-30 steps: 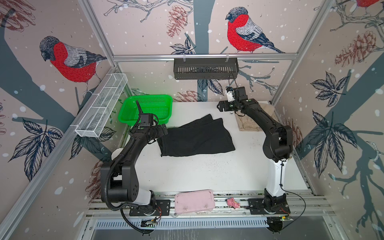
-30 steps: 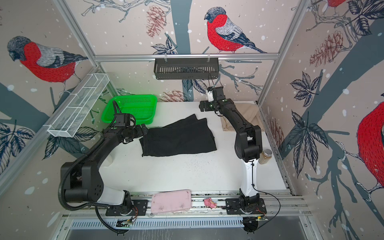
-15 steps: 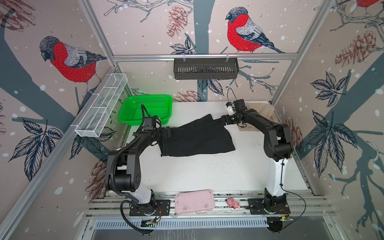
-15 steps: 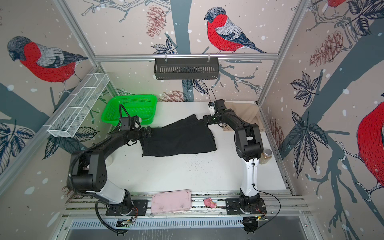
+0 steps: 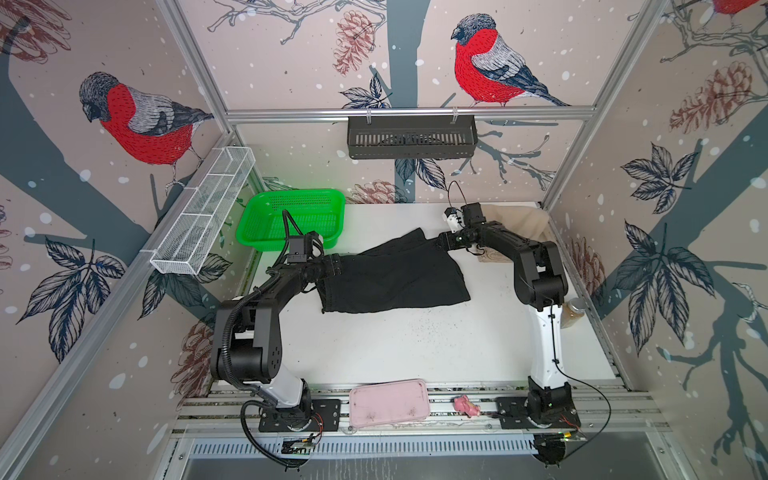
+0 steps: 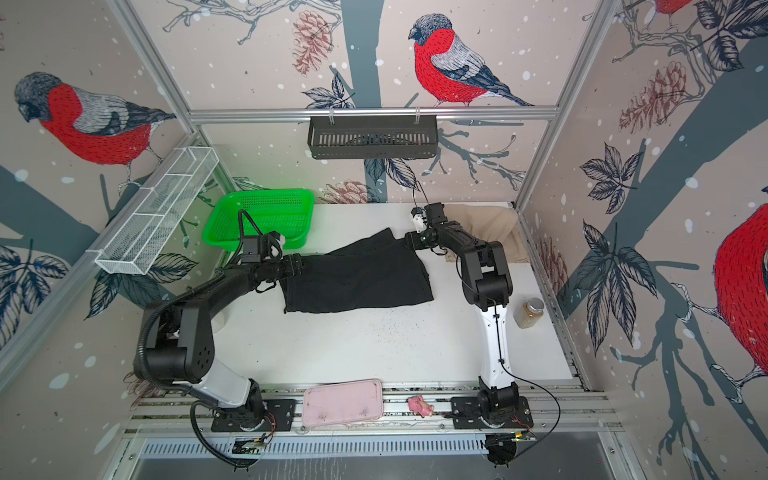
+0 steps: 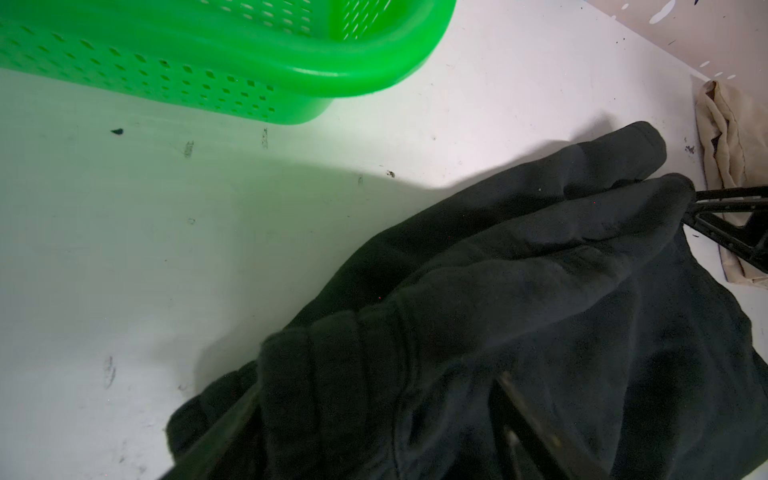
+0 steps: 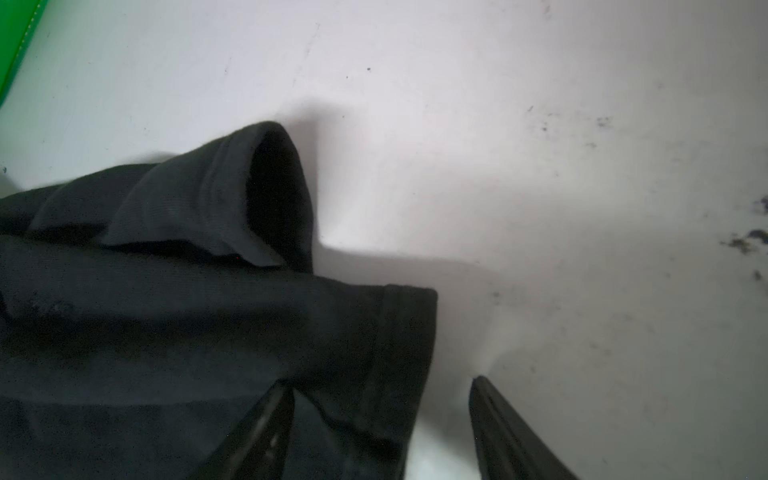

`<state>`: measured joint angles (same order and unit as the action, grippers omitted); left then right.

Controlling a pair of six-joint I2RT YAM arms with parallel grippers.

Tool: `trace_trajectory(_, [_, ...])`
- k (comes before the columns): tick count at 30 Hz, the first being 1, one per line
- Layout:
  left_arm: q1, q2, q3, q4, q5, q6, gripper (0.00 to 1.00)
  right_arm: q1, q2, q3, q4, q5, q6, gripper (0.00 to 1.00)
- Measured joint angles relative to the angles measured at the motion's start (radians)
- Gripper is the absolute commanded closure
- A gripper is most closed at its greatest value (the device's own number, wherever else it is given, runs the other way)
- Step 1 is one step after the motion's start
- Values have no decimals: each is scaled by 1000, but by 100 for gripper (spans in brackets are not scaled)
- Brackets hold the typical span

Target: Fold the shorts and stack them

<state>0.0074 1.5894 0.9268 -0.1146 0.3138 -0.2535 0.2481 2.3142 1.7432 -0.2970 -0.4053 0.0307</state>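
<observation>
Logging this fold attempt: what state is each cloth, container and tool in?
black shorts: spread flat, unfolded
beige shorts: folded flat in far right corner
green basket: upright, empty
left tool: open astride waistband edge
right tool: open astride leg hem
jar: upright, lidded

Two top views mounted high, angled down over the whole tabletop [image 5: 415,345], nearly identical. Wrist cams way closer, skimming low, both catching the black shorts [image 7: 519,332] and green basket [image 7: 232,54].

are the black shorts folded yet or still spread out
Spread out, unfolded: the black shorts lie flat across the table, both legs separate, waistband at one end.
</observation>
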Motion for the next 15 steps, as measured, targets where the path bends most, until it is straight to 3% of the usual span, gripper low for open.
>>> trace_trajectory(3, [0, -9, -3, -1, 0, -6, 25, -4, 18, 14, 23, -43, 19, 52])
trace_trajectory(7, [-1, -24, -9, -2, 0, -12, 36, 2, 29, 26, 37, -89, 20, 72])
trace_trajectory(9, [-1, -28, -14, -2, 0, -13, 52, 5, 31, 27, 44, -104, 23, 81])
trace_trajectory(11, [-1, -30, -14, -3, 0, -24, 74, 6, 32, 33, 44, -112, 23, 91])
trace_trajectory(15, [-1, -38, -14, -5, -1, -31, 99, 9, 26, 39, 41, -109, 25, 97])
